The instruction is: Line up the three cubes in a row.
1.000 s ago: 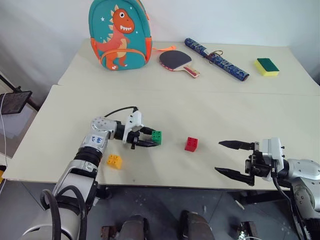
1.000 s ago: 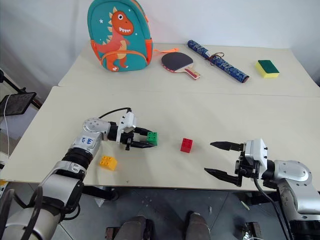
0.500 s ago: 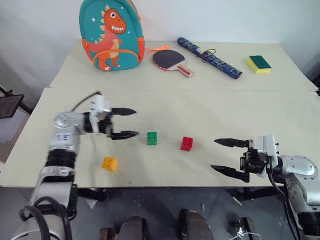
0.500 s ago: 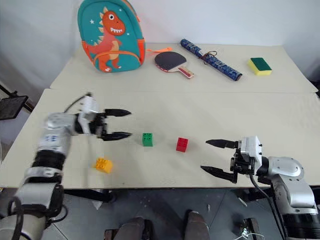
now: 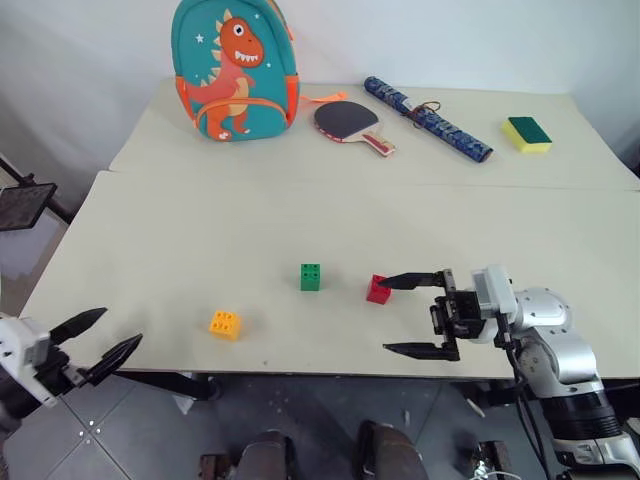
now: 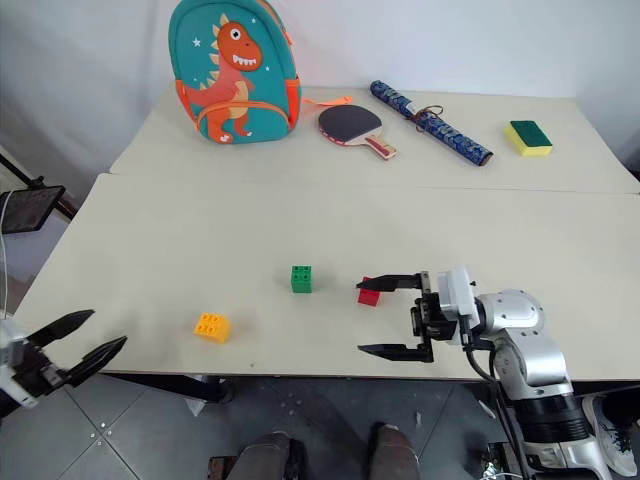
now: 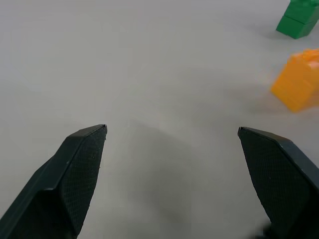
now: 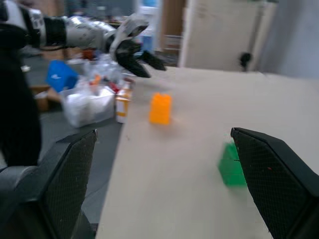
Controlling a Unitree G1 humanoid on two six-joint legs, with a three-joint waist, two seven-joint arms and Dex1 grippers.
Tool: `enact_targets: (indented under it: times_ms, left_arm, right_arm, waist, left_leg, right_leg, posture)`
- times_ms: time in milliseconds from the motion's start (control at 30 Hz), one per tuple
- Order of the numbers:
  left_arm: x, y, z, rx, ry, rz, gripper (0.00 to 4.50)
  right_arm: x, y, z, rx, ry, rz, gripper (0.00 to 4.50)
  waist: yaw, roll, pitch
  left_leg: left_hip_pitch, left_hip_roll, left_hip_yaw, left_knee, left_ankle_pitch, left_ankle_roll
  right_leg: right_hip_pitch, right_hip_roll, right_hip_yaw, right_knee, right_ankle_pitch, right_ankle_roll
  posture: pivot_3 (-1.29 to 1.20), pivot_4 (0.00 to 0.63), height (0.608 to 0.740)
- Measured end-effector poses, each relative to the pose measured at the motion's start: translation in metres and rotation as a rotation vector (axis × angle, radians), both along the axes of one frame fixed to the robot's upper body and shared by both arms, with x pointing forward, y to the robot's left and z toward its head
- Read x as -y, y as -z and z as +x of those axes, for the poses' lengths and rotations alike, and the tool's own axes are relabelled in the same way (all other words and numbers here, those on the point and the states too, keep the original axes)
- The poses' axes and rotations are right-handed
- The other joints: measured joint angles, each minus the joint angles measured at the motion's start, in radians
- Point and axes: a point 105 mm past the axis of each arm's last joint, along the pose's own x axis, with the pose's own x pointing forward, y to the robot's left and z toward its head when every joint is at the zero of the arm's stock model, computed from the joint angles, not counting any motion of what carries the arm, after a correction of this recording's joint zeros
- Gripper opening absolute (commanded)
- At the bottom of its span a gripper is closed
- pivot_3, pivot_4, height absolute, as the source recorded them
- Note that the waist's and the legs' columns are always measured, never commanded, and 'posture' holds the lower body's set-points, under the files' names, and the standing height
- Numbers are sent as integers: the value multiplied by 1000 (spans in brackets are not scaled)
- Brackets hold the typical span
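Three cubes lie apart on the near table (image 5: 200, 230): green (image 5: 311, 277) in the middle, red (image 5: 378, 290) just to its right, and yellow-orange (image 5: 225, 324) nearer the front edge on the left. My right gripper (image 5: 386, 315) is open and level, pointing left. Its far fingertip (image 5: 384, 282) overlaps the red cube; I cannot tell whether they touch. My left gripper (image 5: 118, 328) stands open and empty over the table's front-left corner. Its wrist view shows the yellow-orange cube (image 7: 299, 79) and the green cube (image 7: 300, 20) ahead on one side.
On the far table stand a dinosaur backpack (image 5: 237, 70), a table-tennis paddle (image 5: 350, 122), a rolled blue tube (image 5: 430, 120) and a yellow-green sponge (image 5: 528, 133). A seam (image 5: 400, 185) splits the two tables. A dark stand (image 5: 25, 200) sits off the left edge.
My left gripper opened, let go of the green cube and swung back left, over the table's corner. The right gripper moved left up to the red cube. The cubes stayed put.
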Motion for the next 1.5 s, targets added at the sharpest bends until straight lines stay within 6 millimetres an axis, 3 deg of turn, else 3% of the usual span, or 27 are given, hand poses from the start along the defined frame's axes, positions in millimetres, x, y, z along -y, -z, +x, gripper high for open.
enact_targets:
  times_ms: [200, 333, 400, 600, 700, 767, 1033, 1067, 1200, 1367, 1500]
  left_arm:
    - [30, 6, -8, -4, 49, 8, 4481]
    - [89, 4, -6, 56, 131, -42, 4481]
    - [108, 3, -11, 53, 159, -44, 4481]
    - [127, 18, -6, 16, 72, -91, 4481]
    - [130, 30, 10, 3, -15, -113, 4481]
    - [132, 37, 18, -16, -24, -117, 4100]
    - [130, 44, 23, -46, 39, -50, 1626]
    - [128, 42, 25, -43, 51, -45, 1482]
    - [120, 33, 37, -74, 220, -29, 1488]
    - [106, -20, 84, 18, 508, 108, 1488]
    - [125, -16, 114, -10, 723, 225, 1488]
  right_arm:
    - [0, 6, -1, 14, -26, -32, 4500]
    - [11, 9, 5, -9, 18, -52, 4500]
    - [17, 9, 5, -6, 37, -62, 4500]
    - [22, 15, 3, -35, 59, -66, 4500]
    - [22, 18, 0, -47, 68, -64, 4500]
    - [21, 18, -1, -49, 70, -63, 4500]
    - [27, 15, 0, -41, 103, -72, 4500]
    - [28, 14, 1, -39, 111, -71, 4500]
    - [31, 13, 3, -44, 131, -68, 4500]
    - [37, 12, 7, -46, 167, -65, 4500]
    - [42, 12, 9, -43, 206, -60, 4500]
  waist:
    - [-3, 1, 0]
    - [-4, 1, 0]
    - [-5, 1, -1]
    - [-11, 3, -2]
    - [-4, 3, -2]
    - [-1, 3, -2]
    - [-2, 5, -3]
    - [-1, 5, -3]
    - [4, 5, -3]
    - [2, 6, -4]
    - [-2, 7, -4]
  left_leg:
    - [0, -2, 4, 0, -1, -1]
    - [0, -1, 5, -1, -2, 0]
    - [1, -1, 5, -1, -3, -1]
    - [1, -1, 6, 0, -3, -1]
    - [1, -1, 6, 1, -3, 0]
    - [0, -1, 6, 1, -3, 0]
    - [1, -1, 6, 1, -3, 0]
    - [1, 0, 6, 1, -3, 0]
    - [0, 0, 6, 2, -2, -1]
    - [0, -1, 15, 3, -2, 0]
    - [1, -1, 20, 0, -3, 0]
  right_leg:
    - [-2, 2, -1, 0, 1, -2]
    - [-2, 2, -1, 0, 1, -2]
    - [-2, 3, -1, 0, 1, -2]
    - [-2, 4, -1, -1, 1, -3]
    - [-2, 4, -1, -1, 1, -3]
    - [-2, 4, -1, -1, 1, -3]
    - [-2, 4, -1, -1, 0, -3]
    - [-2, 4, -1, -1, 0, -3]
    - [-3, 4, -2, 1, 0, -4]
    - [-2, 4, -4, 1, 0, -5]
    - [-4, 4, -7, 0, 0, -4]
  posture:
    - [0, 150, 740]
    - [0, 150, 740]
    - [0, 150, 740]
    - [0, 150, 740]
    - [0, 150, 740]
    - [0, 150, 740]
    - [0, 150, 740]
    - [0, 150, 740]
    - [0, 150, 740]
    - [0, 150, 740]
    - [0, 150, 740]
